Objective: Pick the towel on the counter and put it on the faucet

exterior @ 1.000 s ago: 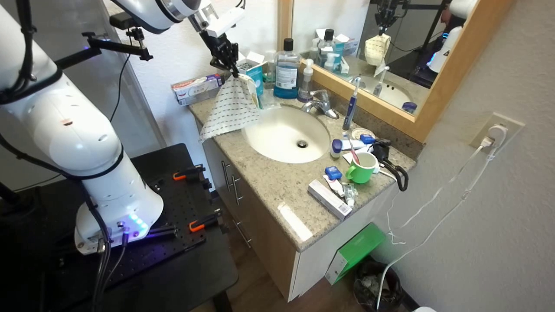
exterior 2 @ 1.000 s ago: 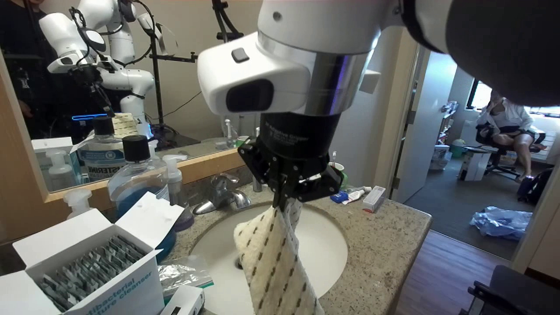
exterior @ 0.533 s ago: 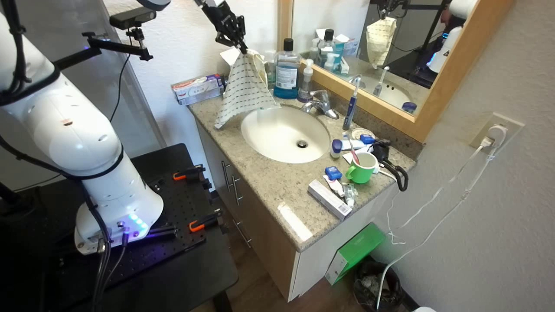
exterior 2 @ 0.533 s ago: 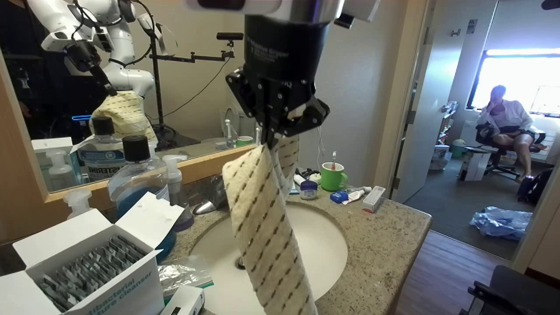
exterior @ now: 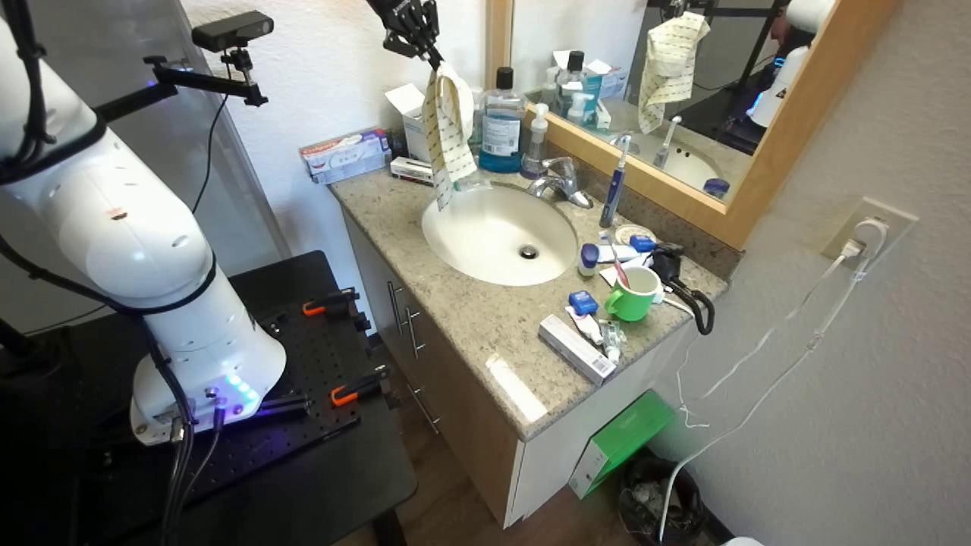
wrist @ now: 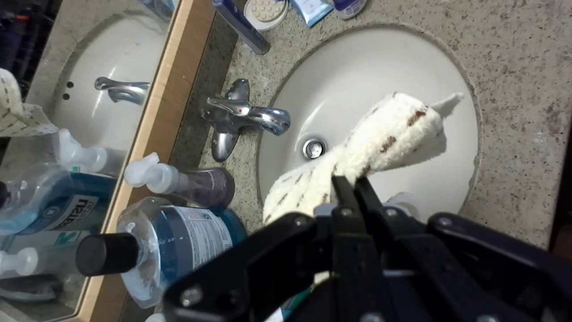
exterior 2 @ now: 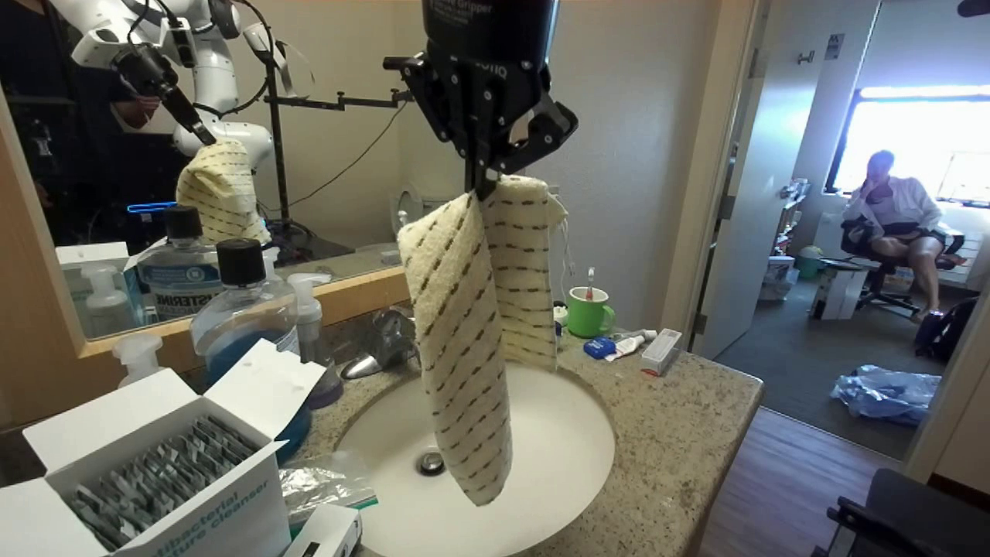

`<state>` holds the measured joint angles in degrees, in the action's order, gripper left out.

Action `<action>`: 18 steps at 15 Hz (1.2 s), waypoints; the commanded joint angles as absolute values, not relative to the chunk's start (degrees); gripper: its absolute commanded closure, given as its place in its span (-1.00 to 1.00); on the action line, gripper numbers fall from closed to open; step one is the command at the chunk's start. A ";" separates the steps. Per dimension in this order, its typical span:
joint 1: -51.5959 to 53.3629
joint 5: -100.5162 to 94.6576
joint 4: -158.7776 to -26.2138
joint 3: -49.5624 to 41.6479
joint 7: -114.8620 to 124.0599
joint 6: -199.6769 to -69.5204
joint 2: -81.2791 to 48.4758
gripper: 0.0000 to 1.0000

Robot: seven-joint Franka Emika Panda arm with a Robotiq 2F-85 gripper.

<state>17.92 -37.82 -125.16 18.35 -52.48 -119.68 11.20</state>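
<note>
The towel [exterior: 455, 152] is cream with dark dashes. My gripper [exterior: 436, 62] is shut on its upper part and holds it up in the air. The towel hangs folded in two flaps over the sink [exterior: 501, 235], also in an exterior view [exterior 2: 464, 348]. In the wrist view the fingertips [wrist: 342, 183] pinch the towel [wrist: 380, 138] above the basin. The chrome faucet [wrist: 237, 107] stands at the sink's mirror side, apart from the towel. It also shows in an exterior view [exterior: 563, 180], and partly behind the towel in an exterior view [exterior 2: 390, 340].
A mouthwash bottle [wrist: 178, 237] and a soap dispenser [wrist: 196, 183] stand beside the faucet. An electric toothbrush [exterior: 613, 189] stands on its other side. An open denture cleanser box [exterior 2: 170, 480] is at the counter's end. The mirror frame [exterior: 645, 174] rises behind. A green mug [exterior: 633, 296] stands farther along.
My gripper has risen and moved toward the mirror side with the towel. The towel has lifted clear of the counter and swung into a narrower hanging shape over the sink.
</note>
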 commanded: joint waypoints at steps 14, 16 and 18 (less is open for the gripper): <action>16.94 -36.96 -117.59 15.94 -52.79 -119.11 4.17 0.89; 16.71 -37.60 -115.32 15.67 -52.12 -120.31 2.84 0.89; 16.49 -38.00 -112.48 15.70 -51.47 -120.62 1.24 0.90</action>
